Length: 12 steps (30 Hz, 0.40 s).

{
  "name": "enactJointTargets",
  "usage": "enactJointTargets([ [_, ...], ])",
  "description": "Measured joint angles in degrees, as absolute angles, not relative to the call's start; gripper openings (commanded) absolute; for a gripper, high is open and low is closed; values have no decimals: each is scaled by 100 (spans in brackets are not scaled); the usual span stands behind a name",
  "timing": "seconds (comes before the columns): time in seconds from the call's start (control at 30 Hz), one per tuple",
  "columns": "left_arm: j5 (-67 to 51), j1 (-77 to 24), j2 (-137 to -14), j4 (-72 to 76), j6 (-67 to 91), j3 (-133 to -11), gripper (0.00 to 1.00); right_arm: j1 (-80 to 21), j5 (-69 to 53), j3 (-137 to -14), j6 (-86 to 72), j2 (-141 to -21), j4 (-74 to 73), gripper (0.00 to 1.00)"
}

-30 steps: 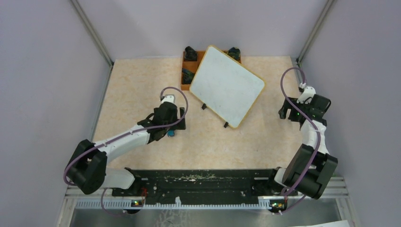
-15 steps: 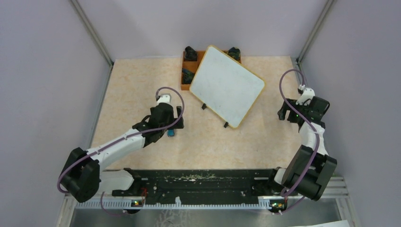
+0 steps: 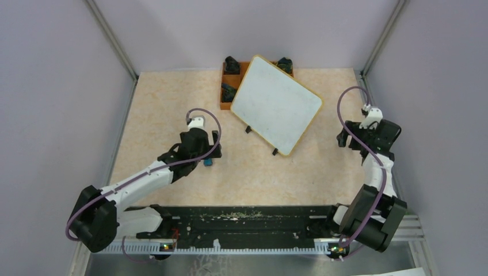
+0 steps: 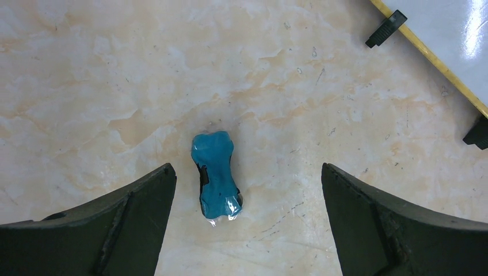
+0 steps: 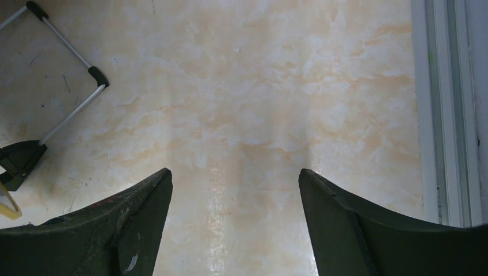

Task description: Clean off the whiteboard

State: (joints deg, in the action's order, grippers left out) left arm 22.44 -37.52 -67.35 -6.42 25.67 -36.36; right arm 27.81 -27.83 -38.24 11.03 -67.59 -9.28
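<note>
The whiteboard [image 3: 276, 103] with a yellow-orange frame and small black feet lies tilted at the back middle of the table, its surface plain white with no writing visible. Its edge and two feet show in the left wrist view [image 4: 460, 34]. A small blue eraser [image 4: 216, 175] lies on the table, also seen from above [image 3: 207, 163]. My left gripper [image 4: 247, 198] is open above the table with the eraser between its fingers, nearer the left one, not touching. My right gripper [image 5: 235, 192] is open and empty over bare table, right of the board [image 3: 345, 138].
An orange-brown tray [image 3: 228, 86] with dark objects sits behind the board, partly under it. A metal stand leg with black tips [image 5: 63, 118] shows at the left of the right wrist view. A metal rail [image 5: 446, 103] edges the table on the right.
My left arm has drawn back slightly to the left, away from the board. My right gripper has shifted a little toward the left. The eraser and board have not moved.
</note>
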Motion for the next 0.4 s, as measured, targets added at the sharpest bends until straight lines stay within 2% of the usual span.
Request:
enactJointTargets([
  [0.27, 2283, -3752, -6657, -633, 2567, -3564, 100, 2781, -2777, -3824, 1070, -6702, -840, 73],
  [0.4, 2307, -3752, -6657, -635, 2567, -3548, 100, 2781, -2838, -3813, 1052, -6702, -794, 74],
])
